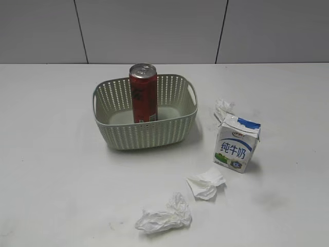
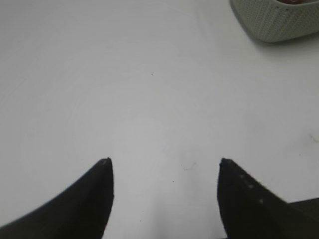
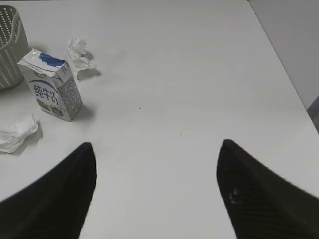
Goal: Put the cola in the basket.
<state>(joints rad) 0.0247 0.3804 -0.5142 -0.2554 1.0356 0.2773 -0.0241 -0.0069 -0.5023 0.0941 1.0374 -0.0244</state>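
The cola (image 1: 144, 92), a tall slim red can with a silver top, stands upright inside the pale green perforated basket (image 1: 149, 135) at the table's middle. No gripper shows in the exterior view. In the left wrist view my left gripper (image 2: 165, 160) is open and empty over bare table, with a corner of the basket (image 2: 279, 22) at the top right and a sliver of red at its rim. In the right wrist view my right gripper (image 3: 155, 143) is open and empty over bare table, with the basket's edge (image 3: 9, 45) at the far left.
A white-and-blue milk carton (image 1: 237, 143) stands right of the basket, also in the right wrist view (image 3: 50, 84). Crumpled tissues lie behind the carton (image 1: 222, 108), in front of it (image 1: 205, 183) and near the front edge (image 1: 164, 217). The table's right edge (image 3: 284, 74) is near.
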